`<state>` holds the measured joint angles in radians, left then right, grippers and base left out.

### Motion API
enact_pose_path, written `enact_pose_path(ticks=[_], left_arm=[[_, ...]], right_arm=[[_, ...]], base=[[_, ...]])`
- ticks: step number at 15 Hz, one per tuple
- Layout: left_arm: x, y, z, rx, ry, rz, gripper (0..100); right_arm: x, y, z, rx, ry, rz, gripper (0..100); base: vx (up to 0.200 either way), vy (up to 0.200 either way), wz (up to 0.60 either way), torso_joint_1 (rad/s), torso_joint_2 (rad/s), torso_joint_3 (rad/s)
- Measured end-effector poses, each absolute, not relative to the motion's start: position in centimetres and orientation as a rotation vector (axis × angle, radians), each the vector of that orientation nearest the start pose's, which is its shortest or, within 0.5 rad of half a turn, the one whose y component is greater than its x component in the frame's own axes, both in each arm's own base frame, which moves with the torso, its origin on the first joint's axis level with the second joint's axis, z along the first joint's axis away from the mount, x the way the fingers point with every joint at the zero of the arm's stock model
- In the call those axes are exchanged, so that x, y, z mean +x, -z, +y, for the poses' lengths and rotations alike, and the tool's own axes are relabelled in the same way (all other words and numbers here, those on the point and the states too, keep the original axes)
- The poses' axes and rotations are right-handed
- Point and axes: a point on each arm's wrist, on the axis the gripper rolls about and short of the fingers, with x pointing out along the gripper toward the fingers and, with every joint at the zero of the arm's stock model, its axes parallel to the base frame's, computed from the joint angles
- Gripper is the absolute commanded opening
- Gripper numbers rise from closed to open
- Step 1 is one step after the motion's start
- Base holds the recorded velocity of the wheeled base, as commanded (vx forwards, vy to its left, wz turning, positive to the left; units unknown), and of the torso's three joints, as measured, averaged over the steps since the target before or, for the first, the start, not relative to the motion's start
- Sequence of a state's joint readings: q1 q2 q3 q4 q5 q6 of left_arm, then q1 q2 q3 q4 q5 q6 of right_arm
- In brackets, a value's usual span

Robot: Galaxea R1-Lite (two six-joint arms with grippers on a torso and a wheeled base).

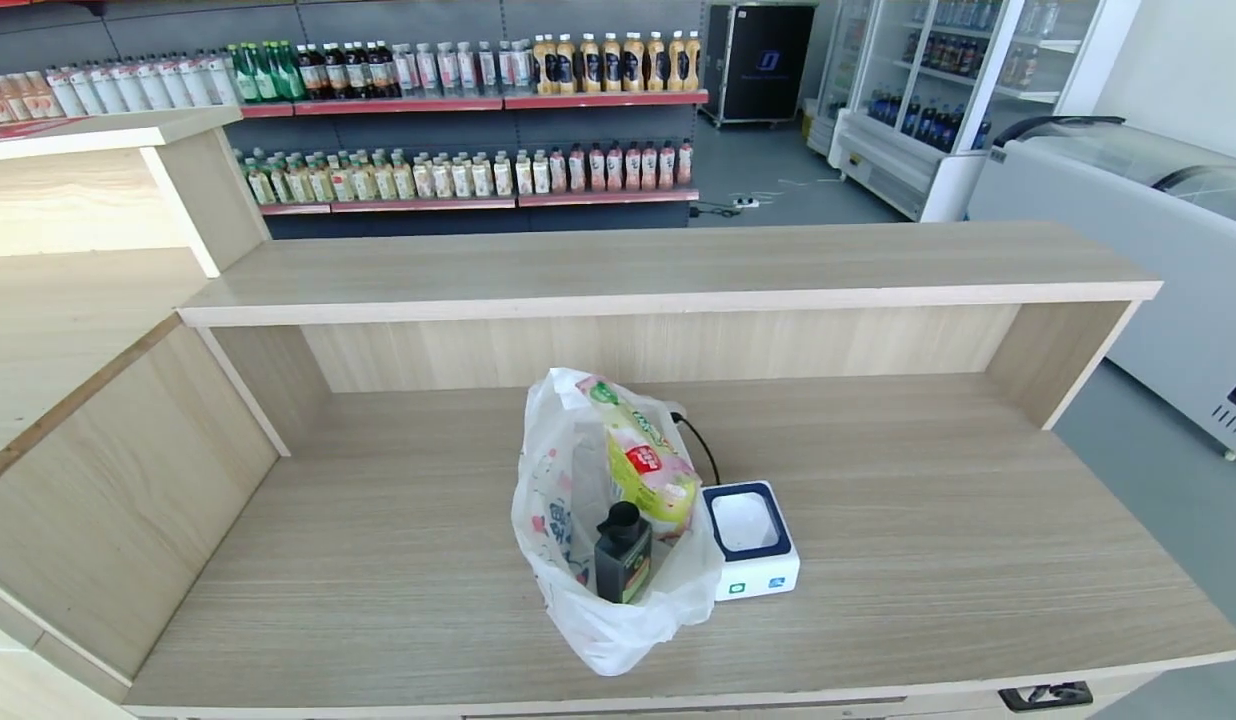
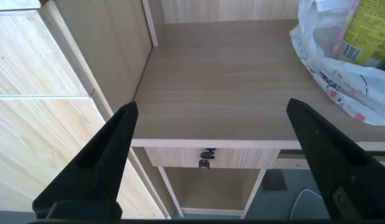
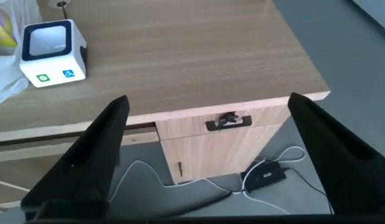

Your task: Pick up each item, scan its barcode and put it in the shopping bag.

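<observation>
1. The light wood-grain counter (image 1: pixel 928 520) is the largest thing we see. Its near edge lies under and just ahead of both pincers.
2. The white translucent plastic shopping bag (image 1: pixel 553 570) stands open on the counter. It is ahead of the left pincer (image 2: pixel 211 109) and to its right, and ahead of the right pincer (image 3: pixel 209 102) and to its left, well apart from both.
3. The left pincer hangs over the counter's near edge with its black fingers spread wide and nothing between them. The right pincer hangs the same way, spread and empty.
4. The yellow-green snack packet (image 1: pixel 648 460) leans inside the bag and pokes out of its mouth, on the side farther from the pincers.
5. The white box-shaped scanner with a dark blue framed window (image 1: pixel 753 540) sits touching the bag's side, ahead and left of the right pincer, well apart from it.
6. The dark bottle with a black cap (image 1: pixel 623 555) stands upright in the bag, in front of the packet, on the side nearer the pincers.
7. A thin black cable (image 1: pixel 700 445) curves away behind the scanner, on the side far from the pincers.
8. A small black latch (image 3: pixel 228 120) sits on the drawer front below the right pincer.
</observation>
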<state>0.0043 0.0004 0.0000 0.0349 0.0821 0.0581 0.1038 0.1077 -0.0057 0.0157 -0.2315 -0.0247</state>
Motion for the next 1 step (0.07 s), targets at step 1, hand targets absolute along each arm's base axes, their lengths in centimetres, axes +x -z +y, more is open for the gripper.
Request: enact_pose_path(ticks=[1], left_arm=[[-2.29,-7.19,0.17,0.059,-0.085,0.038,100]], right_arm=[[-1.54,-7.74,-0.68,-0.045,0.126,0.112,100]], base=[[0.000,0.000,0.00,0.000,0.00,0.000]])
